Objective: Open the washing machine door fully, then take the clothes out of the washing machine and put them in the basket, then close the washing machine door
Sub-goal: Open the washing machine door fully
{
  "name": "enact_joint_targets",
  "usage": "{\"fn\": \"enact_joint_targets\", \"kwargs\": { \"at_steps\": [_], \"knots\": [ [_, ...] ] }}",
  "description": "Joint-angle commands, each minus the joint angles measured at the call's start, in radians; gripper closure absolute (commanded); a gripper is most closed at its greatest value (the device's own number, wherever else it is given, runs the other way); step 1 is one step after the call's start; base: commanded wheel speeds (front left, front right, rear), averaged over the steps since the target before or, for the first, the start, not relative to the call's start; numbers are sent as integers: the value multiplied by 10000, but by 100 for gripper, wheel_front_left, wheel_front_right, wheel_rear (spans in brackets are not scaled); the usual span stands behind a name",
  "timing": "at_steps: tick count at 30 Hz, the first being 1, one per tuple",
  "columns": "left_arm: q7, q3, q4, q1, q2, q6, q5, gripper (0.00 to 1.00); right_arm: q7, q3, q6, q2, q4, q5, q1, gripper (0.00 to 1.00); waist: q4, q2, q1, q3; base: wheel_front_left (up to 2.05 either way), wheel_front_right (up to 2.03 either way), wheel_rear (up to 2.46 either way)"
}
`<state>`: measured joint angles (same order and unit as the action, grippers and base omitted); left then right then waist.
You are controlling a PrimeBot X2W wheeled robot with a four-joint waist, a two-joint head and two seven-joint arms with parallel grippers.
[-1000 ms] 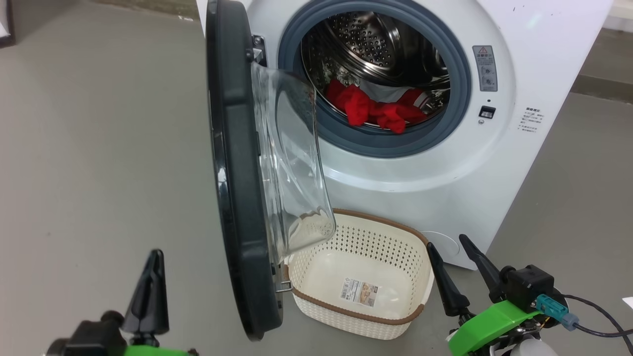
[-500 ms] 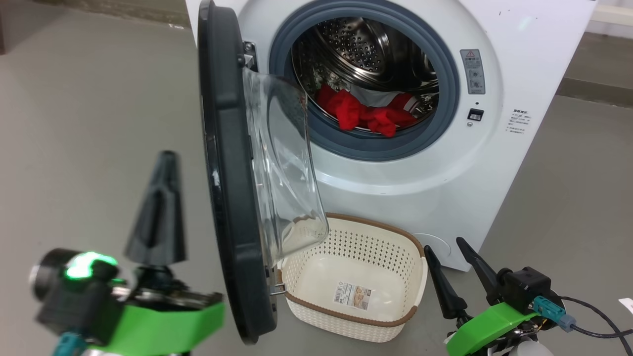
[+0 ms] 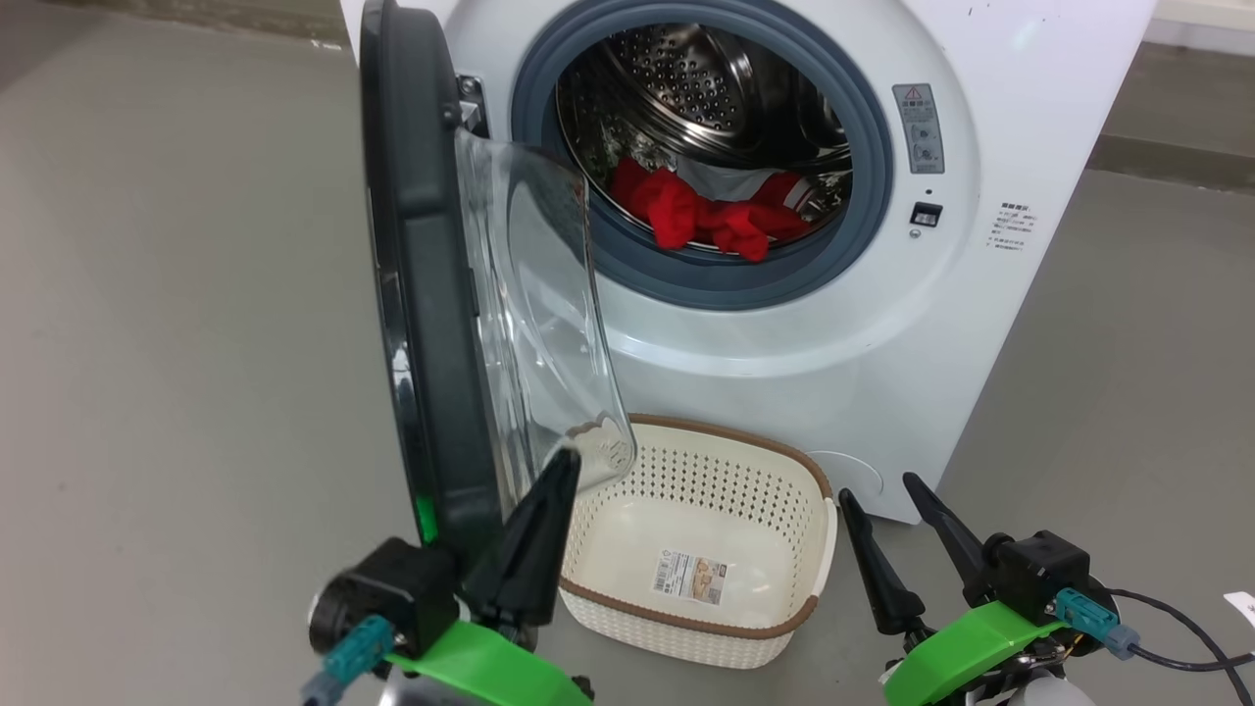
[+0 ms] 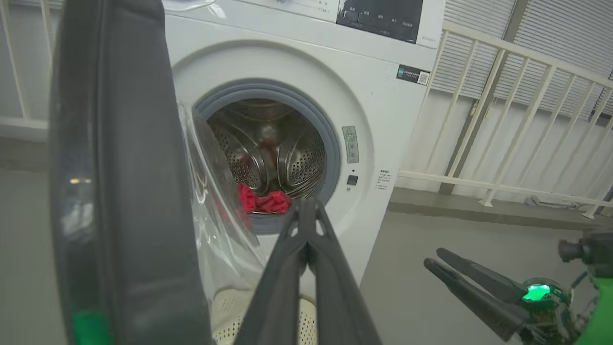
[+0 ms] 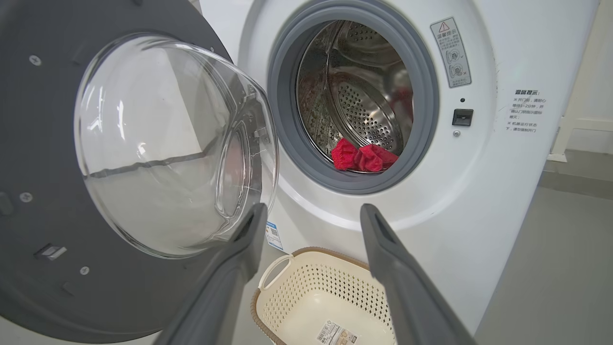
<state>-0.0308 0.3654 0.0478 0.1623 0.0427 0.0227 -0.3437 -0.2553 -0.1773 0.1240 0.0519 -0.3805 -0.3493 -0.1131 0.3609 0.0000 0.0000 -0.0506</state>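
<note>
The left gripper (image 3: 561, 471) has its fingers pressed together on nothing. Its tips are up beside the lower edge of the glass bowl in the door (image 3: 422, 245), which stands ajar just to its left; I cannot tell if they touch. The right gripper (image 3: 878, 487) has its fingers spread wide, with nothing between them. The basket (image 3: 677, 613) sits on the floor between the two grippers and just ahead of them, with a printed paper label (image 3: 689, 574) on its bottom. Beyond the fingertips is the washer (image 3: 882, 324), where the red clothes (image 3: 701, 216) lie at the drum's front lip. Right of the opening are a grey warning sticker (image 5: 450, 51) with a red triangle and a block of Chinese print (image 5: 524, 111), both too small to read. A blue coded label (image 5: 273, 235) sits low on the washer.
</note>
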Motion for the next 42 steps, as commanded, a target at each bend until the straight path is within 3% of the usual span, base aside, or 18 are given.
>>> {"fn": "enact_joint_targets", "kwargs": {
  "at_steps": [1, 10, 31, 42],
  "knots": [
    [-35, -257, -41, 179, 78, 139, -161, 100, -64, -211, 67, -16, 225, 92, -250, 0, -30, 0, 0, 41, 0, 0, 0],
    [-427, -606, -1274, 219, 179, 585, -331, 100, -65, -97, 67, -16, 187, 138, -172, 0, -10, 0, 0, 72, 0, 0, 0],
    [-405, -2176, -963, -366, 1080, 1813, -555, 100, -65, 99, 67, -16, 194, 161, -61, 0, 663, 0, 0, 162, 0, 0, 0],
    [-740, -3318, -1527, -205, 1803, 2082, -860, 100, -65, 184, 67, -16, 160, 424, -78, 0, 898, 0, 0, 379, 0, 0, 0]
  ]
}}
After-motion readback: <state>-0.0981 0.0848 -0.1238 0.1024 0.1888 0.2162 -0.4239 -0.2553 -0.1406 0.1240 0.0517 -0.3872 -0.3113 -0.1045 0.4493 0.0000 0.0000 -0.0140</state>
